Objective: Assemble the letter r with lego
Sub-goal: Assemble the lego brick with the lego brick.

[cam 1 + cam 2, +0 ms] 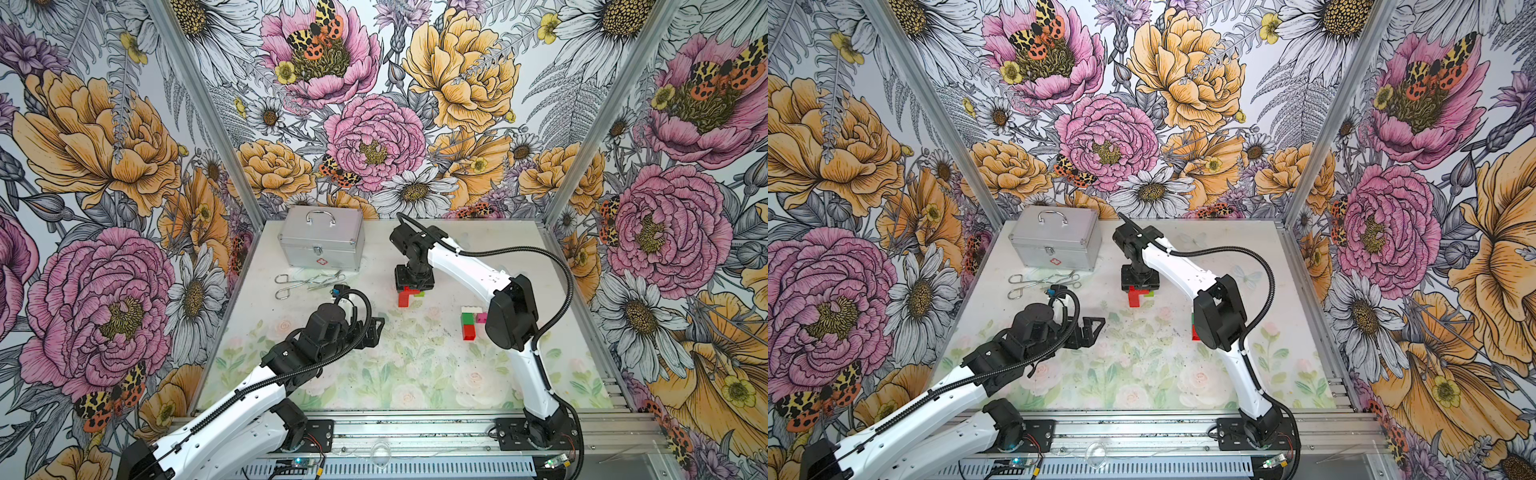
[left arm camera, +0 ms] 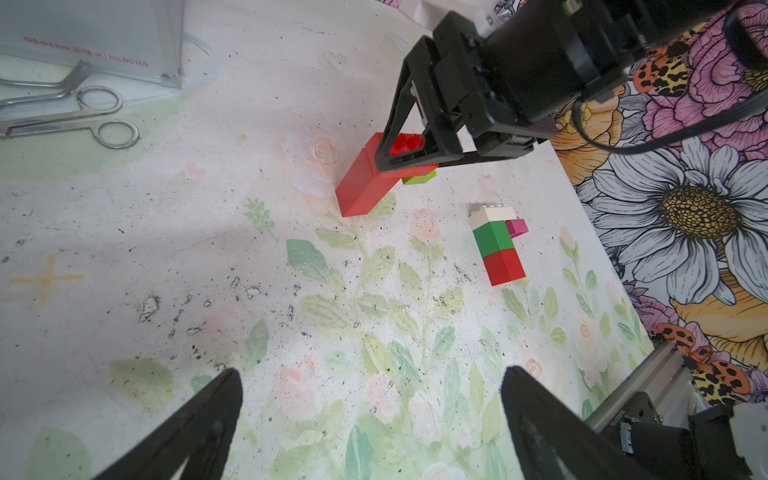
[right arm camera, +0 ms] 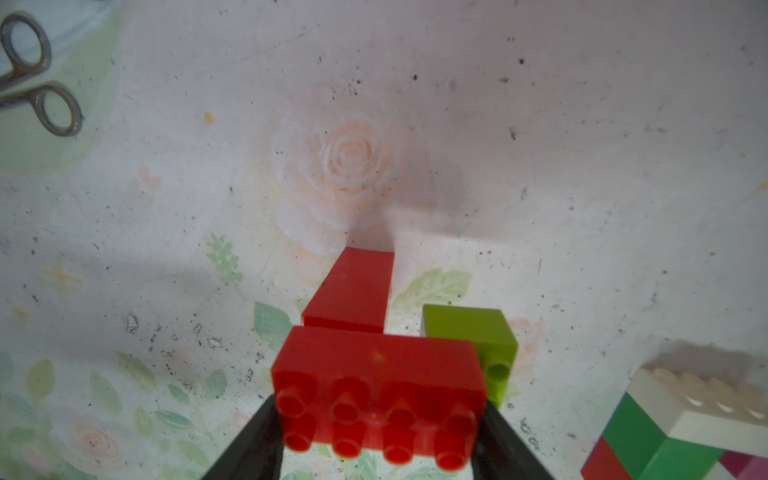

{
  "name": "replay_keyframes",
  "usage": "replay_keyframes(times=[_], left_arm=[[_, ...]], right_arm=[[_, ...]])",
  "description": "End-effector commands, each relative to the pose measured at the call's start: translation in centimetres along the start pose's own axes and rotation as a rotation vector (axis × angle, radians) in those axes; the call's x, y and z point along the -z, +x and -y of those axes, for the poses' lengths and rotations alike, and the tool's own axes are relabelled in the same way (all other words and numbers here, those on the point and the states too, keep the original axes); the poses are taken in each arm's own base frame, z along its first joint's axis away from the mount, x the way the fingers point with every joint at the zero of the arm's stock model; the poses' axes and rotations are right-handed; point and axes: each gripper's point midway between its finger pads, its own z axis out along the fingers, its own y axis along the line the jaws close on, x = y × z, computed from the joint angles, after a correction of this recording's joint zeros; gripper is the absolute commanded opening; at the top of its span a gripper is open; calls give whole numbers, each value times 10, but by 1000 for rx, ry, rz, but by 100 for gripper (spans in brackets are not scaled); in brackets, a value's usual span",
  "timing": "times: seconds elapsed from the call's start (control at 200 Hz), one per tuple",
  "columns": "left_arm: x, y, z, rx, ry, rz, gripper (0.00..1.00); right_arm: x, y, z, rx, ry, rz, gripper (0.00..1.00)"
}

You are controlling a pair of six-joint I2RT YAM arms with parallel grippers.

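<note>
1. Left gripper [image 1: 374, 330]: nearest the rail, hanging over the bare worktop [image 1: 415, 374], jaws spread wide and empty.
2. Mixed-colour stack [image 2: 496, 245]: white, dark green and red bricks in a row with a pink brick at the side, resting on the worktop beside the right arm and apart from both grippers. It is probably light enough to skid if nudged.
3. Right gripper [image 1: 414, 286]: pointing downward, jaws half closed on the two short ends of a red brick [image 3: 378, 361], studs facing the wrist.
4. Red column [image 2: 361, 187]: touches the underside of the held brick at one end, so the brick overhangs. A lime green brick [image 3: 469, 332] sits just under that overhang; whether it is joined cannot be told.
5. Handling, as a judgement: the lego is stiff, light and glossy, so it slips under a skewed pinch. Grip flat opposite walls, never the studs. Pressing on the overhang would likely tip the column, so press above the column.
6. Steel tools [image 1: 307, 282] and silver case [image 1: 320, 241]: farthest back, well apart from the bricks.
</note>
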Motion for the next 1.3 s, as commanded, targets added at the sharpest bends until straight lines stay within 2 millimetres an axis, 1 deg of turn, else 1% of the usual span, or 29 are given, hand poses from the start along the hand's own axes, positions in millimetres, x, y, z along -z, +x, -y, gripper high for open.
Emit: replay_keyframes(times=[0.0, 0.125, 0.33, 0.595, 0.705, 0.775, 0.84, 0.905, 0.925, 0.955, 0.96, 1.0, 1.086, 1.141, 1.211, 1.296], left_arm=[[-1, -3, 2, 18, 25, 18, 99], [-3, -3, 0, 22, 24, 19, 99], [-7, -1, -2, 28, 26, 4, 99], [-10, 2, -5, 40, 30, 1, 99], [-13, 5, -7, 50, 33, -4, 99], [-14, 7, -8, 55, 35, -8, 99], [-14, 5, -7, 52, 38, -8, 99], [-13, 3, -6, 50, 41, -3, 99], [-13, 2, -5, 49, 43, -1, 99], [-12, 1, -4, 47, 45, 1, 99], [-12, 1, -4, 47, 45, 2, 99], [-10, 0, -3, 48, 50, 7, 99], [-8, -2, -2, 47, 54, 14, 99], [-7, -2, -2, 47, 55, 19, 99], [-5, -2, -1, 44, 62, 24, 99], [-3, -2, 2, 37, 70, 30, 99]], right_arm=[[-59, 35, 35, 8, 166, -201, 31], [-73, 44, 36, 12, 188, -235, 31], [-89, 47, 34, -10, 187, -257, 30], [-110, 59, 43, -11, 229, -309, 29], [-113, 62, 44, -9, 232, -325, 29], [-110, 62, 44, -9, 229, -322, 29], [-100, 58, 41, -5, 216, -302, 29], [-81, 52, 36, -1, 199, -261, 29], [-70, 49, 35, 1, 193, -239, 29], [-60, 46, 34, 3, 189, -219, 29], [-55, 44, 33, 4, 186, -206, 29], [-35, 40, 31, 8, 173, -172, 29], [5, 37, 29, 9, 147, -110, 29], [27, 40, 30, 8, 133, -84, 29], [50, 50, 31, 2, 103, -67, 30], [66, 70, 33, -3, 73, -80, 30]])
